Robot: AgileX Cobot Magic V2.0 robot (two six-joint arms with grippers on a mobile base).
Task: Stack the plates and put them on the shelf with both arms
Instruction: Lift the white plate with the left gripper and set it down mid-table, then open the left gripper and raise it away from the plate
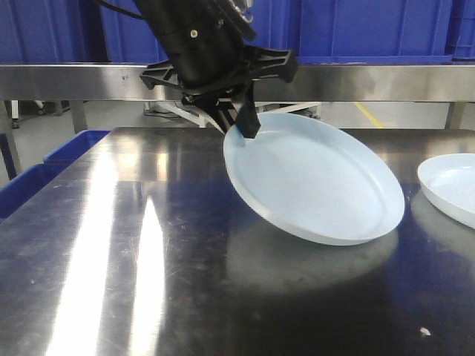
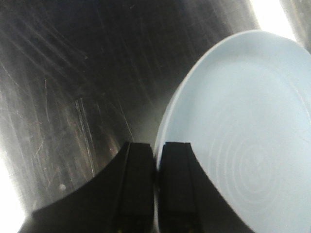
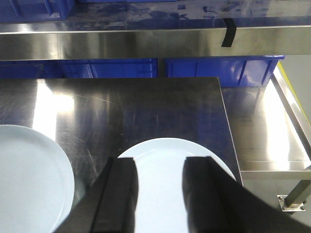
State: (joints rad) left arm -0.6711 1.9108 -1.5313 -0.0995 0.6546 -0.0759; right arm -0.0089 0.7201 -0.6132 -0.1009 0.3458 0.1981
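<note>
The left pincer is clamping the rim of one plate, holding it tilted over the middle of the counter. The right pincer is hovering spread wide and empty above the other plate, which is lying flat near the counter's right edge.

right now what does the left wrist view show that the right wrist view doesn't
Only the left wrist view: the left gripper shut on the rim of the first plate. Only the right wrist view: the right gripper open over the second plate, plus the shelf rail and blue crates. Both: the first plate, which sits at the left edge of the right wrist view, and the steel tabletop.
</note>
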